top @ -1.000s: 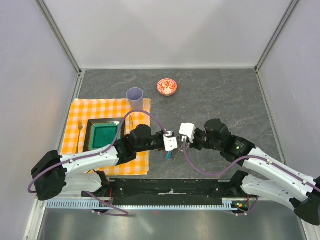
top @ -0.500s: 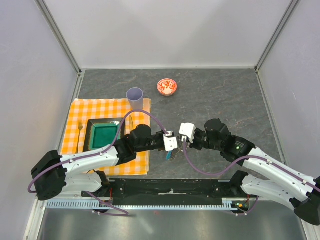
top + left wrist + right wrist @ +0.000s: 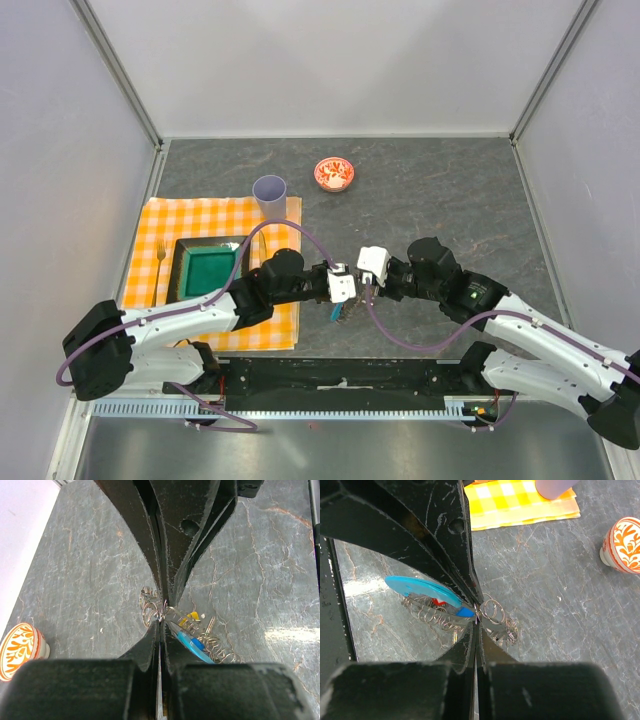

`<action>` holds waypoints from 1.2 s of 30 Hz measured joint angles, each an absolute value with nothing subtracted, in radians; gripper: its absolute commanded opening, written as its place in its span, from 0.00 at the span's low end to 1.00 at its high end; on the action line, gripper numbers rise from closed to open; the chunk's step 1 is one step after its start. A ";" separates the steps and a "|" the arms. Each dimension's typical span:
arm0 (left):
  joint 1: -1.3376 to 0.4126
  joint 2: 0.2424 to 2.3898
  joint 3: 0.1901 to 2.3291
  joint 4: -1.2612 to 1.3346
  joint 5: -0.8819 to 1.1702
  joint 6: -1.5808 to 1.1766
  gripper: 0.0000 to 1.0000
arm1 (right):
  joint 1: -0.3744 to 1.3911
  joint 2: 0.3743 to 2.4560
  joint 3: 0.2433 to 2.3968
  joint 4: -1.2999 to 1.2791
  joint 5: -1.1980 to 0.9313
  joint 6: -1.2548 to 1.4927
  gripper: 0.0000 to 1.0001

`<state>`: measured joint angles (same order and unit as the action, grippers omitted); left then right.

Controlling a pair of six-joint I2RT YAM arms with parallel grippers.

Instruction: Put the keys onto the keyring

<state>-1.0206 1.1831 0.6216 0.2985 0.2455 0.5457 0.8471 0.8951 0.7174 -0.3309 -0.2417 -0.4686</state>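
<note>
The left gripper (image 3: 162, 614) is clenching the keyring (image 3: 192, 644) by its thin wire. The right gripper (image 3: 477, 611) is pinching metal at nearly the same spot; wire or key loop, I cannot tell. The keys (image 3: 210, 627) are dangling beneath, well above the grey table (image 3: 85, 565). Probably one arm should be holding steady while the other is sliding the loop along, without twisting.

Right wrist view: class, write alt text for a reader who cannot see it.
The right pincer is shut on the thin wire of the keyring; its light-blue crescent and bunched keys sit left of the tips, over a grey table. A red patterned bowl is at the right edge, a yellow checked cloth at the top.
</note>
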 measured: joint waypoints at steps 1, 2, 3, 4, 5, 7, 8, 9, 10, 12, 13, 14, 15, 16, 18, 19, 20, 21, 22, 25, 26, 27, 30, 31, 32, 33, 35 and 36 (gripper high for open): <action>-1.021 1.183 0.622 0.297 0.245 0.546 0.02 | 0.847 0.897 0.717 -0.331 -0.243 -0.469 0.00; -1.021 1.183 0.622 0.296 0.245 0.545 0.02 | 0.847 0.897 0.717 -0.331 -0.244 -0.469 0.00; -1.021 1.183 0.622 0.294 0.245 0.545 0.02 | 0.847 0.899 0.717 -0.331 -0.247 -0.469 0.00; -1.021 1.183 0.622 0.294 0.244 0.545 0.02 | 0.848 0.899 0.717 -0.331 -0.248 -0.469 0.00; -1.021 1.183 0.622 0.294 0.242 0.543 0.02 | 0.848 0.899 0.717 -0.331 -0.248 -0.469 0.00; -1.021 1.183 0.622 0.294 0.237 0.537 0.02 | 0.849 0.899 0.717 -0.331 -0.250 -0.469 0.00; -1.021 1.183 0.622 0.294 0.234 0.530 0.02 | 0.849 0.899 0.717 -0.331 -0.251 -0.469 0.00; -1.021 1.183 0.622 0.294 0.230 0.524 0.02 | 0.849 0.899 0.717 -0.331 -0.252 -0.469 0.00; -1.021 1.183 0.622 0.294 0.226 0.520 0.02 | 0.849 0.899 0.717 -0.331 -0.254 -0.469 0.00; -1.019 1.183 0.623 0.294 0.215 0.507 0.02 | 0.850 0.899 0.717 -0.331 -0.255 -0.469 0.00; -1.016 1.183 0.624 0.294 0.211 0.500 0.02 | 0.851 0.899 0.717 -0.331 -0.255 -0.469 0.00; -1.014 1.183 0.624 0.295 0.208 0.492 0.02 | 0.852 0.899 0.717 -0.331 -0.255 -0.470 0.00; -1.011 1.183 0.625 0.295 0.207 0.487 0.02 | 0.852 0.899 0.717 -0.331 -0.255 -0.470 0.00; -1.010 1.183 0.625 0.294 0.205 0.481 0.02 | 0.853 0.899 0.717 -0.331 -0.254 -0.470 0.00; -1.005 1.182 0.625 0.294 0.198 0.467 0.02 | 0.854 0.899 0.717 -0.331 -0.254 -0.471 0.00; -1.004 1.180 0.625 0.295 0.192 0.461 0.02 | 0.854 0.899 0.717 -0.331 -0.254 -0.472 0.00; -1.002 1.179 0.625 0.295 0.192 0.459 0.02 | 0.854 0.899 0.717 -0.331 -0.254 -0.472 0.00; -1.001 1.176 0.625 0.295 0.192 0.456 0.02 | 0.854 0.899 0.717 -0.331 -0.253 -0.472 0.00; -1.000 1.173 0.625 0.295 0.192 0.453 0.02 | 0.854 0.899 0.717 -0.331 -0.253 -0.472 0.00; -1.000 1.163 0.625 0.303 0.194 0.452 0.02 | 0.854 0.898 0.717 -0.331 -0.235 -0.472 0.00; -1.000 1.160 0.625 0.306 0.194 0.452 0.02 | 0.854 0.897 0.717 -0.331 -0.229 -0.472 0.00; -1.000 1.158 0.625 0.310 0.194 0.452 0.02 | 0.854 0.895 0.717 -0.331 -0.222 -0.472 0.00; -0.999 1.155 0.625 0.319 0.197 0.452 0.02 | 0.854 0.881 0.717 -0.330 -0.199 -0.472 0.00; -0.999 1.155 0.625 0.320 0.199 0.452 0.02 | 0.854 0.877 0.717 -0.330 -0.194 -0.472 0.00; -0.999 1.155 0.624 0.321 0.202 0.452 0.02 | 0.854 0.872 0.717 -0.329 -0.186 -0.471 0.00; -0.999 1.155 0.624 0.321 0.205 0.452 0.02 | 0.855 0.868 0.717 -0.327 -0.181 -0.471 0.00; -0.999 1.155 0.623 0.322 0.212 0.452 0.02 | 0.855 0.861 0.714 -0.316 -0.172 -0.471 0.00; -0.999 1.155 0.622 0.322 0.213 0.452 0.02 | 0.855 0.859 0.713 -0.311 -0.166 -0.469 0.00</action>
<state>-0.9989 1.1549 0.6224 0.3218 0.2134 0.4519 0.8551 0.8585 0.7128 -0.3111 -0.1658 -0.4694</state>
